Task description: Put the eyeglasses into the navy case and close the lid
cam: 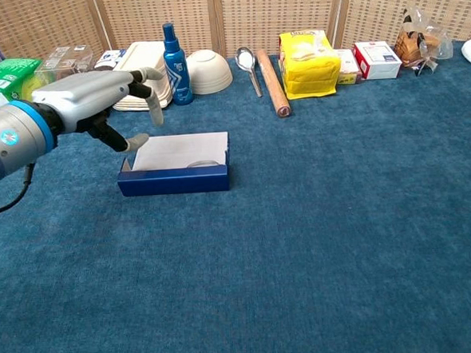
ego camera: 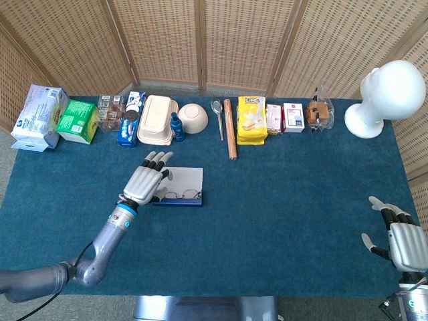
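Eyeglasses lie inside the open navy case; the left hand hovers at the case's left end, holding nothing.

The navy case (ego camera: 179, 189) sits lid-up on the blue table cloth (ego camera: 287, 200), its white lining exposed, and the eyeglasses (ego camera: 181, 195) rest along the near edge of the tray. The left hand (ego camera: 144, 182) is held above and just left of the case, fingers (cam: 153, 106) extended and slightly spread, empty; contact with the case cannot be confirmed. The right hand (ego camera: 401, 237) is held above the table's near right corner, well apart, fingers spread and empty. A blue spray bottle (cam: 171, 54), a white bowl (cam: 208, 71) and a yellow snack bag (cam: 307, 62) stand along the far edge.
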Tool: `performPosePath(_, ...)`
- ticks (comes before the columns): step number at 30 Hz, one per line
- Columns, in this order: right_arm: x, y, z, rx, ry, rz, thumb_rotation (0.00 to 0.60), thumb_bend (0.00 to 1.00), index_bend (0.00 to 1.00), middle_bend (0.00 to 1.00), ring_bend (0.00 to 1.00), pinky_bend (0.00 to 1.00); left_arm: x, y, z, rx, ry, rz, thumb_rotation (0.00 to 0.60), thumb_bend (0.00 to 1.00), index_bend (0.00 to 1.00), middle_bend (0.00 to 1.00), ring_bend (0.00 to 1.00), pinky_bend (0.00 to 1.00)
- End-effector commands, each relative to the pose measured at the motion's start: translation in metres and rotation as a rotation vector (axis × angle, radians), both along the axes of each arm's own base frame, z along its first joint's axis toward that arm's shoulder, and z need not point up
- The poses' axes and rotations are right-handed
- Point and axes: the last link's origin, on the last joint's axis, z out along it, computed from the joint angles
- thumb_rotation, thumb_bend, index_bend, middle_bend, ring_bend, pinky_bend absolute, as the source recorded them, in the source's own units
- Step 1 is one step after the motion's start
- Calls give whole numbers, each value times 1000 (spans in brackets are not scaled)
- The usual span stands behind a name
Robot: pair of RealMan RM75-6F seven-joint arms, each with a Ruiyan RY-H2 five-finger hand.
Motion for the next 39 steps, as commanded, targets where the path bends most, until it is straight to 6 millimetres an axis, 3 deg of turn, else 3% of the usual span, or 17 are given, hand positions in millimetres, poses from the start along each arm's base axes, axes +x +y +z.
performPosePath(1,0,-1,-1,3,1,1,600,266,172,312,235,293,-5,-1,7,-13,-7,24,516,384,387,118,20,26)
performPosePath(12,2,-5,-5,5,2,14,600,267,172,313,241,293,-13,-10,12,-142,8,75,298,318,333,332,280,199)
performPosePath(15,2,-4,-4,2,1,14,600,265,172,313,242,294,-13,-11,12,-153,35,69,295,315,324,373,329,223)
performPosePath(25,4,-2,-5,2,1,16,600,266,173,316,248,294,-22,-10,7,-144,58,82,291,316,292,274,236,241)
performPosePath(39,7,-3,-5,4,5,17,600,265,173,317,248,295,-28,-20,-6,-224,62,115,293,316,279,269,278,321)
